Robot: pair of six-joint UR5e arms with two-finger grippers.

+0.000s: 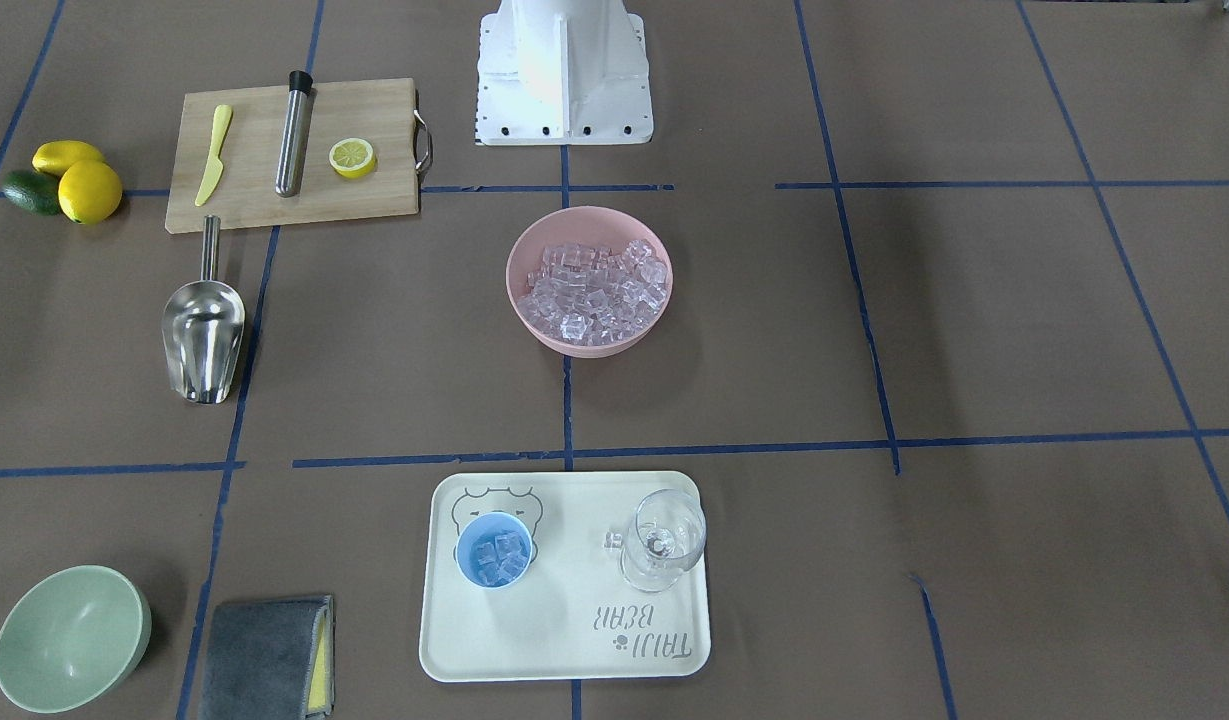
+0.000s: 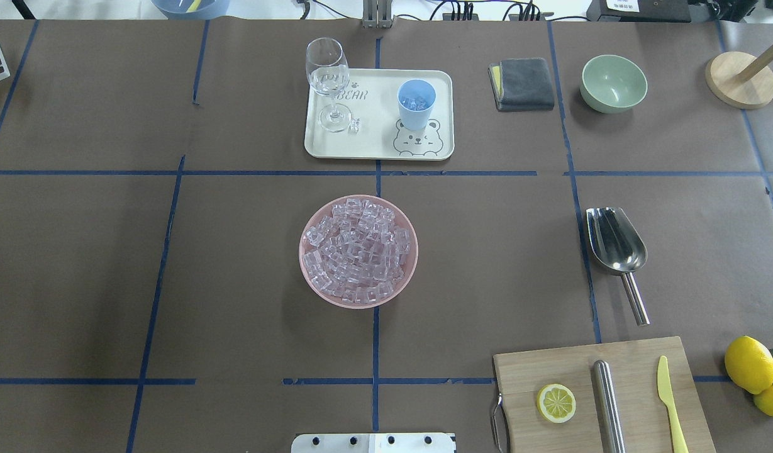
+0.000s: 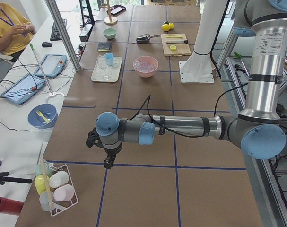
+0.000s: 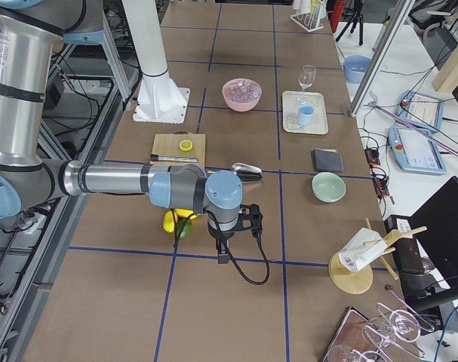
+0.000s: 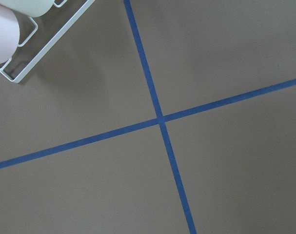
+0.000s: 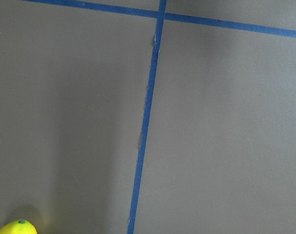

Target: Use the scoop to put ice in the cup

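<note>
1. The left gripper [image 3: 108,162] and the right gripper [image 4: 222,255] are hanging over bare table, far from the pink bowl [image 1: 515,262]. Their opening cannot be told.
2. The front-facing view is showing ice [image 1: 594,285] in that bowl, and the wrist views are showing tape, with a rack of cups and a lemon at the edges.
3. The scoop [image 1: 204,335] is lying on the bowl's right-arm side. The cup [image 1: 463,555] is standing beyond it, and both are well apart from the grippers.

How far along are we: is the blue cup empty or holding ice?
Holding ice: several clear cubes show inside the upright cup on the tray. The scoop lies empty on the table.
</note>
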